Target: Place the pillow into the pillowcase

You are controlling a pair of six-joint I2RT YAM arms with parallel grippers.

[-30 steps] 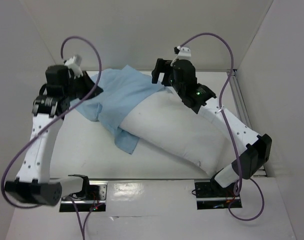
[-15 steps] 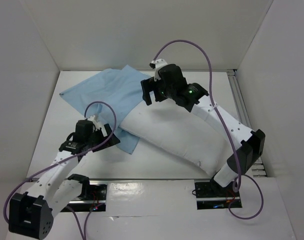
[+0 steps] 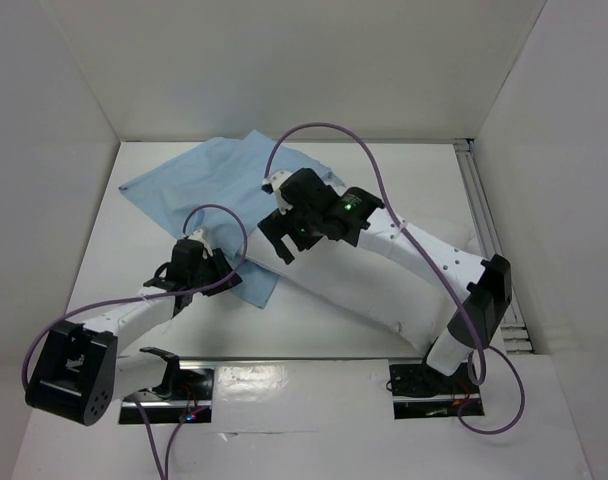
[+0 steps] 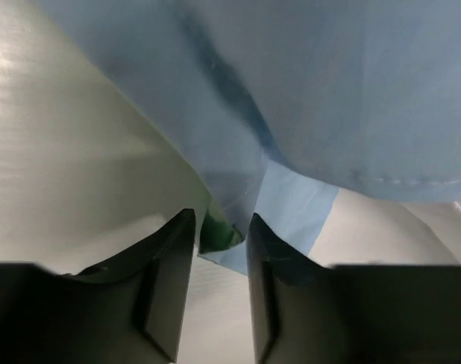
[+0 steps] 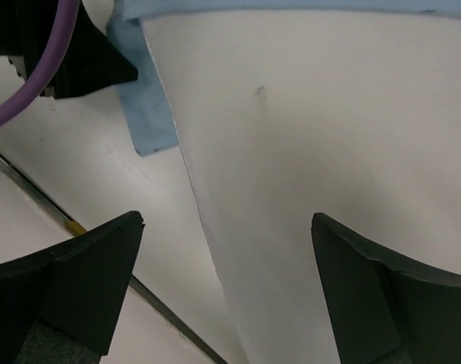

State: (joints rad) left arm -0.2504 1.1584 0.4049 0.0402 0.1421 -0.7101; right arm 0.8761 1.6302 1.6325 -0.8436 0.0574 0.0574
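Pillowcase point(image 3: 199, 180): thin woven cloth, matt light blue, softly creased; stitched hem and darker green inner face visible from left wrist.
Pillow point(image 3: 359, 295): white cloth, matt, smooth.
Table point(image 3: 114, 260): white, smooth, slight sheen, fine ribbing up close.
Left gripper point(image 4: 221, 218) fingers point(image 4: 166, 280): black plastic, smooth, dull gloss.
Right arm link point(image 3: 434, 262): white plastic, satin.
Cable point(image 3: 314, 128): purple rubbery sheath, glossy.
Rail point(image 3: 470, 190): bare metal.
Walls point(image 3: 284, 60): white, matt.

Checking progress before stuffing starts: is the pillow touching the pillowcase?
Touching. In the right wrist view the pillow lies on the pillowcase, whose blue corner sticks out from under the pillow's edge.
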